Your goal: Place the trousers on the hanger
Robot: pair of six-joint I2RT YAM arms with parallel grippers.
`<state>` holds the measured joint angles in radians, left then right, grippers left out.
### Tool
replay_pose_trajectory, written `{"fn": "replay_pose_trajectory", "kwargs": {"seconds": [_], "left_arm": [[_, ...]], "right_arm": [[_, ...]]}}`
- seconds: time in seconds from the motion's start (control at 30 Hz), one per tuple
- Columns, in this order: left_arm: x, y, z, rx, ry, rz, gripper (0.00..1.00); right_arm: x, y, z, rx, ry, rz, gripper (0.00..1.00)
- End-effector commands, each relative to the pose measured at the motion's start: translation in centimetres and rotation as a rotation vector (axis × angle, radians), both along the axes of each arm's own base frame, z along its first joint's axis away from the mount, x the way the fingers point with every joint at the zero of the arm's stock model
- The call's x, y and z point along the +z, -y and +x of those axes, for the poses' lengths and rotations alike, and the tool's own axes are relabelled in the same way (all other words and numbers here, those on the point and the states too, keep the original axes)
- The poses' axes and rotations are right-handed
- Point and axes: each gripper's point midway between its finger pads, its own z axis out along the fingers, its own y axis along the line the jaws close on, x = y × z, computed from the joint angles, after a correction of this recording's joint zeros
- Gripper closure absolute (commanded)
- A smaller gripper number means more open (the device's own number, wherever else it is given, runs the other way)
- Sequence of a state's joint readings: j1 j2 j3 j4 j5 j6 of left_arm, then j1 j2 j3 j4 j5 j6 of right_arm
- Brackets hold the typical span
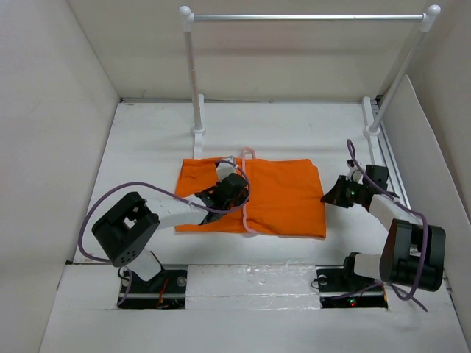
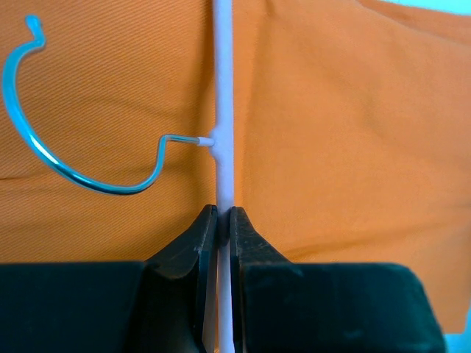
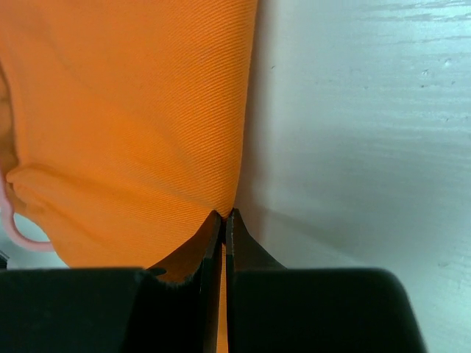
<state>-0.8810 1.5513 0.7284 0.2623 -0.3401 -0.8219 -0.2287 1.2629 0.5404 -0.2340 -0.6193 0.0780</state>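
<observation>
The orange trousers (image 1: 283, 195) lie folded flat on the white table, in the middle. Across them runs the pale-pink hanger (image 1: 245, 213), front to back. My left gripper (image 1: 237, 188) is shut on it. In the left wrist view the jaws (image 2: 224, 213) pinch the hanger's thin pale bar (image 2: 224, 110) just below its wire hook (image 2: 73, 176), over orange cloth (image 2: 353, 132). My right gripper (image 1: 329, 196) sits at the trousers' right edge. The right wrist view shows it (image 3: 224, 215) shut on that cloth edge (image 3: 132, 110), with a pink bend of the hanger (image 3: 18, 234) at far left.
A metal rail (image 1: 305, 16) on two white posts (image 1: 193, 81) (image 1: 397, 73) spans the back of the table. White walls close in left, right and behind. Bare table (image 3: 368, 147) lies right of the trousers.
</observation>
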Motion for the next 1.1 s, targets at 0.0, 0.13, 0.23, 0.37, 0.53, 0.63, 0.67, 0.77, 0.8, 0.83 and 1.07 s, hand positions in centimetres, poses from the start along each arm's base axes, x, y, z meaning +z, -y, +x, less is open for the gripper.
{"fn": "replay_pose_trajectory", "kwargs": {"seconds": [0.0,0.13,0.23,0.37,0.53,0.63,0.67,0.77,0.8,0.83,1.07], "left_arm": [[0.0,-1.8,-0.9,-0.04,0.035,0.161,1.0],[0.5,-1.4,-1.4,-0.085,0.053,0.225,1.0],[0.6,-1.1,-2.0,-0.106,0.052,0.249,1.0],[1.2,-0.3,-2.3,-0.146,0.072,0.265,1.0],[2.6,0.8,-2.7,-0.21,0.111,0.309,1.0],[4.0,2.0,-3.0,-0.226,0.135,0.304,1.0],[4.3,2.3,-3.5,-0.241,0.134,0.311,1.0],[4.3,2.5,-3.9,-0.225,0.124,0.291,1.0],[4.0,2.6,-4.0,-0.216,0.113,0.279,1.0],[3.6,2.6,-4.2,-0.201,0.098,0.258,1.0],[4.2,3.2,-3.0,-0.093,0.092,0.217,1.0]], "right_arm": [[1.8,1.7,4.0,-0.006,0.146,-0.049,1.0],[0.7,1.7,4.3,-0.014,0.123,-0.028,1.0],[0.5,1.7,4.6,-0.016,0.127,-0.028,1.0],[0.3,1.8,4.9,-0.023,0.127,-0.023,1.0],[-0.2,1.2,5.4,-0.008,0.126,-0.017,1.0],[-0.7,1.1,5.4,-0.01,0.122,-0.024,1.0],[-0.7,0.8,5.4,-0.002,0.122,-0.027,1.0],[-0.7,0.8,5.6,-0.001,0.122,-0.026,1.0],[-0.6,0.8,5.5,0.0,0.125,-0.027,1.0],[-0.4,0.8,5.5,-0.001,0.128,-0.027,1.0],[0.4,1.0,4.6,0.022,0.122,-0.081,0.91]]}}
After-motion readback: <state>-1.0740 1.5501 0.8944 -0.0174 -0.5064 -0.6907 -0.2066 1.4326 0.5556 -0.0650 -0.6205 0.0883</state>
